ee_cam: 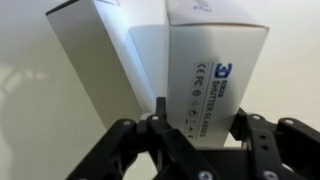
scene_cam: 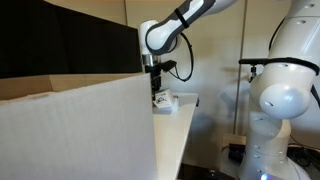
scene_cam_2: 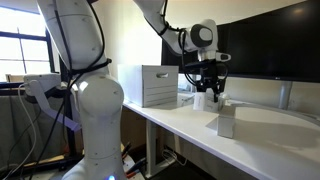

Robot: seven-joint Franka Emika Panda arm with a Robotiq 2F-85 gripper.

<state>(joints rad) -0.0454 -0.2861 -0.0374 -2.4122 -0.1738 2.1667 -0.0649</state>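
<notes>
Up close, gripper [ee_cam: 200,122] pinching a white carton [ee_cam: 215,60].
Black fingers [ee_cam: 157,130] clamp the smooth, printed cardboard by its sides, just over the pale tabletop [scene_cam_2: 260,140]; touching or not, can't tell. An exterior view adds a second upright white box [scene_cam_2: 226,120] nearby and dark monitors [scene_cam_2: 270,40] behind; the wrist view shows the label [ee_cam: 215,88].

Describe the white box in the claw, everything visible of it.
The white box is a closed, smooth carton, cardboard by its look, with a blue logo and small dark print down one face. It sits between the fingers of the claw, which clamp its sides. A second white carton tilts close beside it.
</notes>
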